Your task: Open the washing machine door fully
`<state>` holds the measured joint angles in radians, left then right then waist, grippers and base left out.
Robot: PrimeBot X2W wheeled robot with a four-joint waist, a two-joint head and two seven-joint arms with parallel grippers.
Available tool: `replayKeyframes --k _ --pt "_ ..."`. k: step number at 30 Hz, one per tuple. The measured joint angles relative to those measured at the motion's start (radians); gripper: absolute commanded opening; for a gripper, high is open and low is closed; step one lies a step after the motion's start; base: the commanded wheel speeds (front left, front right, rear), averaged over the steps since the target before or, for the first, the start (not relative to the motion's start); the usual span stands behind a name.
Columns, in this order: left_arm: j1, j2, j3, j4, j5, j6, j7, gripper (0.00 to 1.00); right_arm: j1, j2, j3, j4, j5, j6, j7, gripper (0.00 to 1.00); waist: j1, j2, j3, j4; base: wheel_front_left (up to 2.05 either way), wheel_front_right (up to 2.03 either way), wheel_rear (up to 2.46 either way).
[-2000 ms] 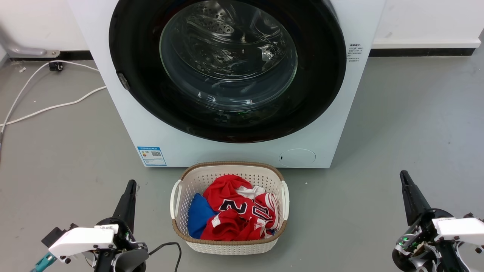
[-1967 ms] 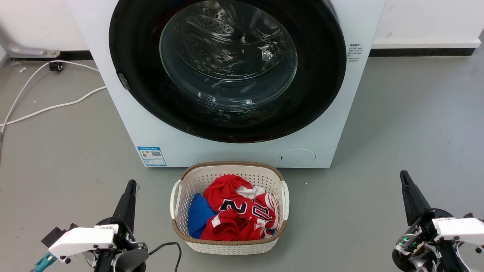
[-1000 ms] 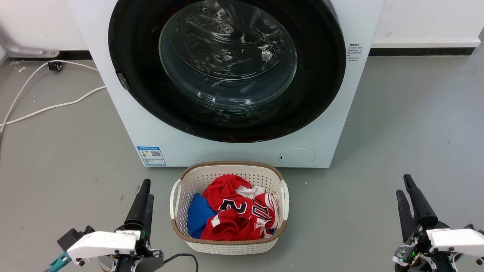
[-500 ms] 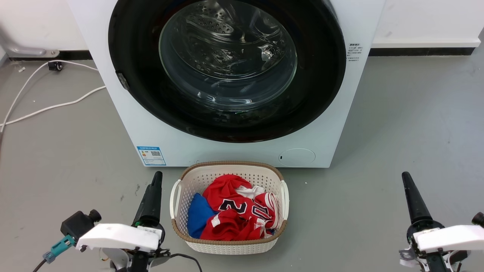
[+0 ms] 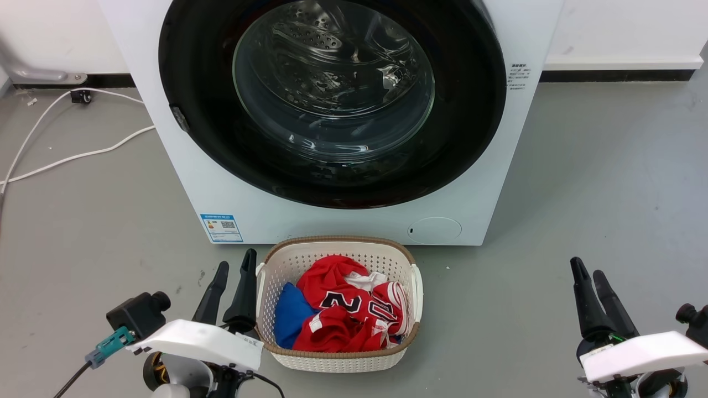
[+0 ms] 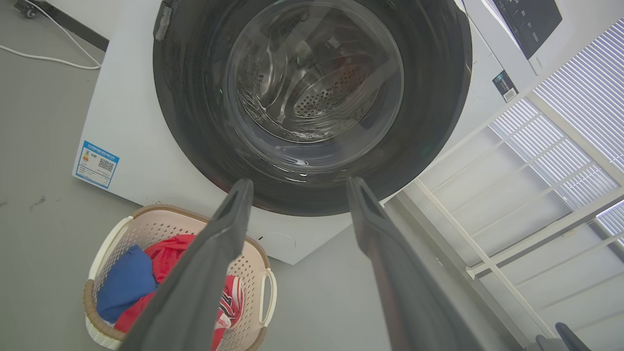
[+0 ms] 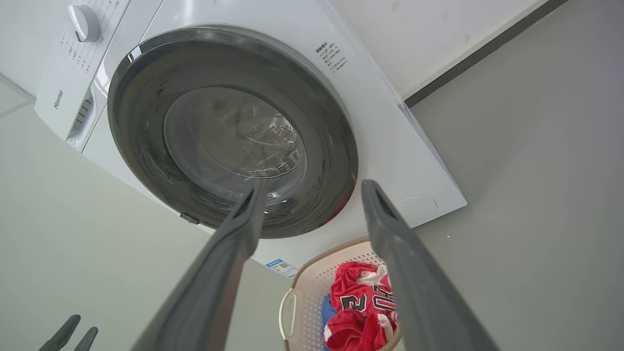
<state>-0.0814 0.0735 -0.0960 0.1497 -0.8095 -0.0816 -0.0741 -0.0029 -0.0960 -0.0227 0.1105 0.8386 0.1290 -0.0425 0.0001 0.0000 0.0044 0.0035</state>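
The washing machine door (image 5: 470, 110) is a glossy black disc with a clear glass bowl, lying flush against the white machine. A small latch (image 5: 180, 118) sits on its left edge. My left gripper (image 5: 237, 260) stands open well above the floor, just left of the basket in the head view and about level with the lower part of the door. My right gripper (image 5: 586, 267) is open at the lower right, far from the machine. In the left wrist view, the left gripper (image 6: 300, 182) points up at the door (image 6: 195, 97) with nothing between its fingers. In the right wrist view, the right gripper (image 7: 314, 186) likewise faces the door (image 7: 141, 126), empty.
A white laundry basket (image 5: 337, 241) holding red and blue clothes stands on the grey floor right in front of the machine. White cables (image 5: 66, 157) trail on the floor at the left. A small round white cap (image 5: 435, 229) sits low on the machine front.
My left gripper has moved right, up beside the basket in the head view, and both wrists have turned so that two spread fingers show on each. The door has not moved.
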Motion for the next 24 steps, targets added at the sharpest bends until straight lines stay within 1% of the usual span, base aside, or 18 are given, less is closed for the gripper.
replayKeyframes --k 13,14,16,24 --pt "0.0 0.042 -0.058 -0.005 0.172 0.049 -0.037 1.0 0.017 -0.004 0.013 -0.026 -0.171 0.0 0.004 1.0 0.0 0.0 -0.002 0.006 0.0 0.0 0.0" --pt "0.0 0.047 -0.064 -0.005 0.196 0.056 -0.044 1.0 0.024 -0.005 0.014 -0.03 -0.2 0.0 0.007 1.0 0.0 0.0 -0.002 0.007 0.0 0.0 0.0" --pt "0.0 0.049 -0.067 -0.004 0.208 0.058 -0.047 1.0 0.027 -0.005 0.013 -0.032 -0.211 0.0 0.007 1.0 0.0 0.0 -0.003 0.008 0.0 0.0 0.0" --pt "0.0 0.068 -0.096 0.0 0.29 0.074 -0.069 1.0 0.03 -0.008 0.012 -0.048 -0.321 0.0 0.008 1.0 0.0 0.0 -0.004 0.013 0.0 0.0 0.0"
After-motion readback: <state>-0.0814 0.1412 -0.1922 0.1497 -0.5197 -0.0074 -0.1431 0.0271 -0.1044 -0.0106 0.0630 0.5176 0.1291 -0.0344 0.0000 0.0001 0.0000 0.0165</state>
